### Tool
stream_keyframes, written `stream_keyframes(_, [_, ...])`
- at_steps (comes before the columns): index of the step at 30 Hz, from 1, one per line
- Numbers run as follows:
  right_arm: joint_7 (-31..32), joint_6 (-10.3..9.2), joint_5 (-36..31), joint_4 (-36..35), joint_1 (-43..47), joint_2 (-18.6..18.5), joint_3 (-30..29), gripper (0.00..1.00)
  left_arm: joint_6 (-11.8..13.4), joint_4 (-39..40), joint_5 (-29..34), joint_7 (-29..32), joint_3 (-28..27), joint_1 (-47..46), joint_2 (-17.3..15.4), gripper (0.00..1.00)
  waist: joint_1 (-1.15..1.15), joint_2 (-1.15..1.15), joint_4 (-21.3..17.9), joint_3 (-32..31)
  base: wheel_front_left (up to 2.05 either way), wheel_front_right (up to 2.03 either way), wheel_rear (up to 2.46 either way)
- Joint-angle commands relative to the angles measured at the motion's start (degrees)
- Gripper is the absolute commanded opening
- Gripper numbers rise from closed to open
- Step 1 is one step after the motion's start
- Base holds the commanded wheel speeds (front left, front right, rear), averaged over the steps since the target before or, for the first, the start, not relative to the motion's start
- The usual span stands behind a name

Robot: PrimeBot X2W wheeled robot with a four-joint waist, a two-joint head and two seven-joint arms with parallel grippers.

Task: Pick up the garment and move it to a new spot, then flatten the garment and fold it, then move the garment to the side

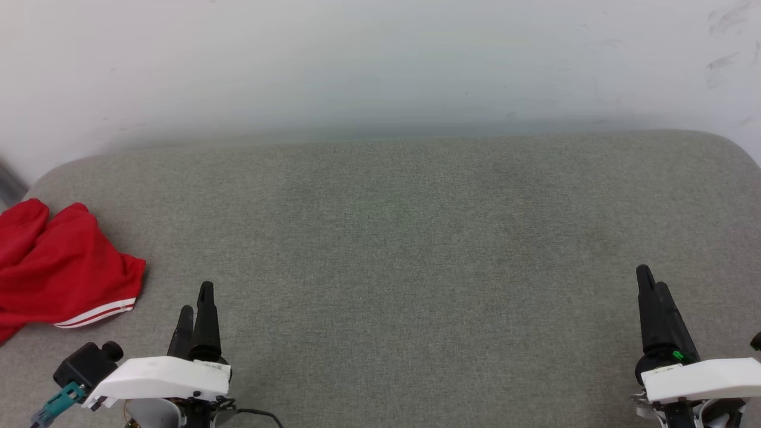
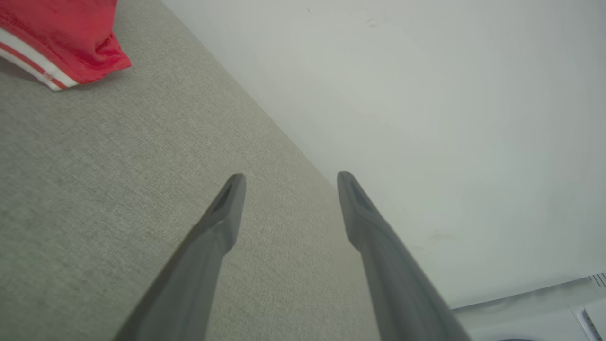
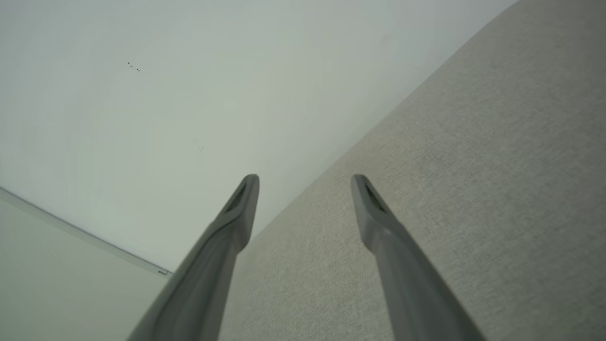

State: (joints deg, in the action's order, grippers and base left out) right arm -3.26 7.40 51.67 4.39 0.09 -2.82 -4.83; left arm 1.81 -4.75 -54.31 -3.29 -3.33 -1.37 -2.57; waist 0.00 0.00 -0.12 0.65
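The garment [image 1: 59, 267] lies bunched at the far left edge of the grey cushioned surface [image 1: 392, 249], red with a red-and-white striped hem showing. Part of it runs out of the head view. In the left wrist view the garment [image 2: 61, 38] fills the top left corner. My left gripper [image 1: 196, 300] hovers just right of the cloth, apart from it, open and empty; its fingers [image 2: 227, 208] stand wide apart. My right gripper [image 1: 651, 282] is at the lower right, far from the garment, open with nothing between its fingers [image 3: 241, 208].
A white wall [image 1: 380, 65] rises directly behind the cushion's rounded back edge. The wide fabric surface stretches between both arms. A pale panel shows past the cushion in the right wrist view.
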Motion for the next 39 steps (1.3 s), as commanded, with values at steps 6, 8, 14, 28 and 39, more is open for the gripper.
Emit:
stream_keyframes(6, [-1.5, 0.11, -6.8, -2.0, 0.5, -0.1, 0.7, 1.0, 1.1, 1.3, 7.0, -1.6, 1.4, 0.4, -0.3, 1.0, 0.0, 0.0, 0.0, 0.0, 0.0, 0.0, 0.0])
stream_keyframes(8, [-1.9, 0.11, -8.5, -2.3, 0.7, -0.1, 0.8, 1.0, 1.2, 1.4, 8.9, -1.9, 1.8, 0.5, -0.3, 1.0, 0.0, 0.0, 0.0, 0.0, 0.0, 0.0, 0.0])
stream_keyframes(14, [-3.0, 0.11, -13.7, -3.3, 1.3, -0.1, 1.2, 1.0, 1.6, 1.9, 13.7, -3.0, 2.5, 1.0, -0.3, 1.0, 0.0, 0.0, 0.0, 0.0, 0.0, 0.0, 0.0])
stream_keyframes(28, [-5.1, 0.12, -24.1, -5.3, 2.5, -0.1, 2.1, 1.0, 2.2, 2.8, 23.2, -5.1, 3.8, 1.7, -0.3, 1.0, 0.0, 0.0, -0.1, 0.1, 0.0, 0.0, 0.0])
stream_keyframes(39, [-6.7, 0.13, -31.3, -6.7, 3.4, -0.1, 2.1, 1.0, 2.1, 3.7, 30.0, -6.7, 4.6, 2.3, -0.3, 1.0, 0.0, 0.0, -0.1, 0.2, 0.0, 0.0, 0.0])
